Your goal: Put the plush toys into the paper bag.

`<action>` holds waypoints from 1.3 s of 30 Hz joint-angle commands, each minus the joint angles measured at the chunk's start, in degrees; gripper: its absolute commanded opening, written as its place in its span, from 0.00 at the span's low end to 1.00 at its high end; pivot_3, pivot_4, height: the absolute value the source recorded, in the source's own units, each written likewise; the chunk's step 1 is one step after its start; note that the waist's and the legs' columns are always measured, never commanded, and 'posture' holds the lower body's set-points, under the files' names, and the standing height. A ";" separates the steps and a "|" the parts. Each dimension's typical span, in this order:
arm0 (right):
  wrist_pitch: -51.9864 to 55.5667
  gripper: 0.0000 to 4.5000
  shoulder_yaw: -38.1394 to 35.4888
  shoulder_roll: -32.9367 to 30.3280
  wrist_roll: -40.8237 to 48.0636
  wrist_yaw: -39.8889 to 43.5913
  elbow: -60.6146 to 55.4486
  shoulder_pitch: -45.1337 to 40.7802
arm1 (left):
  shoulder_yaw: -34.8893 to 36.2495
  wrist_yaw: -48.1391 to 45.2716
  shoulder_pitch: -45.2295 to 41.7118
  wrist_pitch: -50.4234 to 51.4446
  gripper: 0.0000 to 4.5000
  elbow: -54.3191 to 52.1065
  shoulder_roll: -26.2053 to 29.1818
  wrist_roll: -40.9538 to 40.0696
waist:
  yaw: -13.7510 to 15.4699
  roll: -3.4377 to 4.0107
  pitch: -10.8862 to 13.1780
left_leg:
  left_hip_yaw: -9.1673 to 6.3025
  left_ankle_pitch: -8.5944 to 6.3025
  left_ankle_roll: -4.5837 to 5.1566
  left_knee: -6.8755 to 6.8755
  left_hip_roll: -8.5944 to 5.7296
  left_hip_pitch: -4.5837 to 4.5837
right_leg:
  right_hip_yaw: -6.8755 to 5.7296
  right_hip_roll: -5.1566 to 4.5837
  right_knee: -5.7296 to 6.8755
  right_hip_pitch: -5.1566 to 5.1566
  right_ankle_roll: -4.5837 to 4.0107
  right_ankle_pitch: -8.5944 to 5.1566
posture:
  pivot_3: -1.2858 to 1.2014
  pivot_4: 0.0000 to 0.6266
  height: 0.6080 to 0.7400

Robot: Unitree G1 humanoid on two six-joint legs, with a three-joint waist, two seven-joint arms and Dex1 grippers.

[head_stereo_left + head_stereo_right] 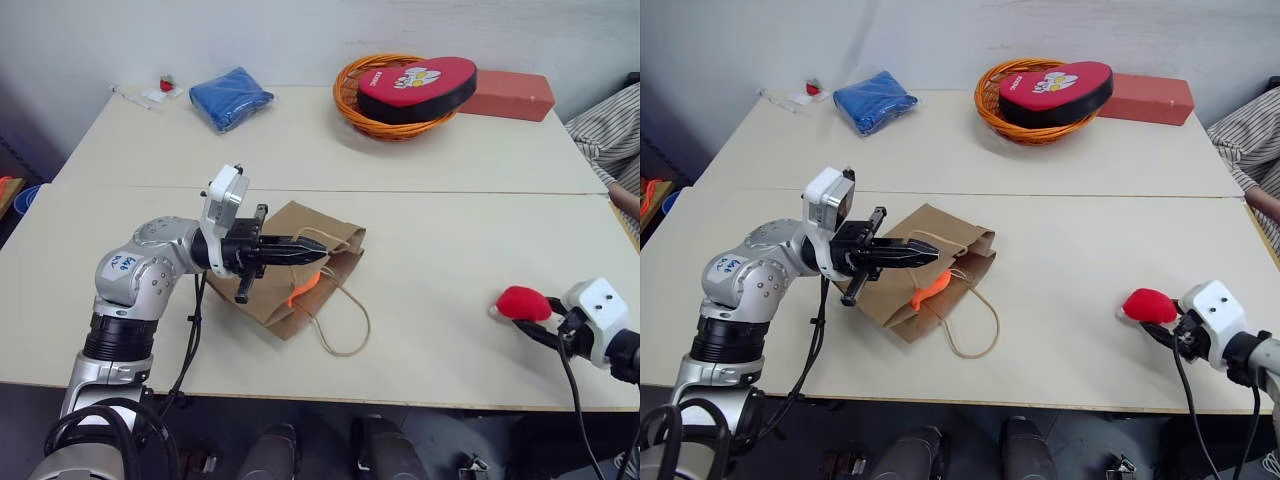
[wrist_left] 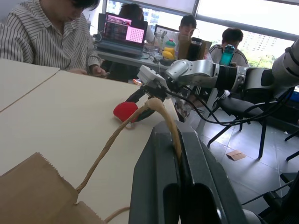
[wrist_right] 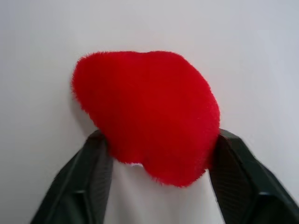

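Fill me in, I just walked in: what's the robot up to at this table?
It is packing soft toys into a paper bag lying on the table. The left gripper is shut on one of the bag's handles. An orange toy already sits at the bag's mouth. The right gripper has its fingers on either side of the red toy, though a firm grip isn't clear.

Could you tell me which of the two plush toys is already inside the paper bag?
The orange plush toy, showing at the mouth of the paper bag. The red plush toy sits on the table between the right gripper's jaws.
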 commanded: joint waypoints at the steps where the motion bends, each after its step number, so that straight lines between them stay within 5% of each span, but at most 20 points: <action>1: -2.10 0.32 0.68 -1.20 -0.31 1.44 0.25 -1.08 | 1.71 0.13 -0.24 -0.02 0.00 -1.98 0.88 -1.15 | 0.02 0.00 0.00 | 0.00 0.00 0.00 0.00 0.00 0.00 | 0.00 0.00 -0.01 0.00 0.00 0.00 | 0.52 0.24 1.00; 6: -2.20 0.01 2.02 -0.22 6.66 7.85 -9.12 -2.90 | 3.78 0.25 -2.47 1.28 0.00 -0.33 1.00 -3.08 | -0.04 0.00 0.00 | 0.00 0.00 0.00 0.02 0.00 -0.02 | -0.01 0.00 0.00 -0.01 0.00 0.00 | 0.52 0.24 1.00; 13: 16.26 0.01 19.69 3.07 10.29 4.01 -28.19 -15.65 | 6.69 -0.18 -5.31 6.21 0.00 1.35 2.81 -6.87 | -0.95 -0.08 0.05 | -0.05 -0.01 -0.03 0.02 0.06 -0.04 | -0.03 0.03 0.00 -0.06 0.00 0.00 | 0.52 0.24 1.00; 22: 32.58 0.01 37.68 16.91 3.47 -6.34 -22.00 -38.55 | 8.48 0.41 -5.94 9.45 0.00 1.51 4.55 -9.34 | -1.21 -0.10 0.06 | -0.16 0.00 -0.06 0.03 -0.02 -0.25 | -0.11 -0.04 -0.05 -0.25 0.00 0.00 | 0.52 0.24 1.00; 34: 46.40 0.01 44.34 35.29 -5.20 -21.46 -5.28 -53.53 | 7.93 1.22 -4.48 9.70 0.00 -0.89 3.99 -9.90 | -3.05 -0.10 0.04 | -0.11 0.04 -0.10 0.20 -0.07 -0.89 | -0.12 -0.08 0.45 -1.04 -0.01 0.00 | 0.52 0.24 1.00; 38: 42.42 0.01 45.71 37.00 -8.59 -23.63 -2.62 -54.15 | 7.72 1.14 -4.41 9.26 0.00 -0.83 3.86 -9.65 | -3.44 -0.10 0.04 | -0.11 0.04 -0.10 0.53 -0.08 -1.01 | -0.12 -0.07 0.51 -1.12 -0.02 0.01 | 0.52 0.24 1.00; 39: 41.98 0.14 45.37 37.31 -8.50 -23.60 -2.47 -53.95 | 7.69 1.17 -4.43 9.18 0.00 -0.83 3.82 -9.62 | -3.48 -0.10 0.04 | -0.10 0.04 -0.10 0.50 -0.10 -1.01 | -0.11 -0.07 0.49 -1.13 -0.02 0.01 | 0.52 0.24 1.00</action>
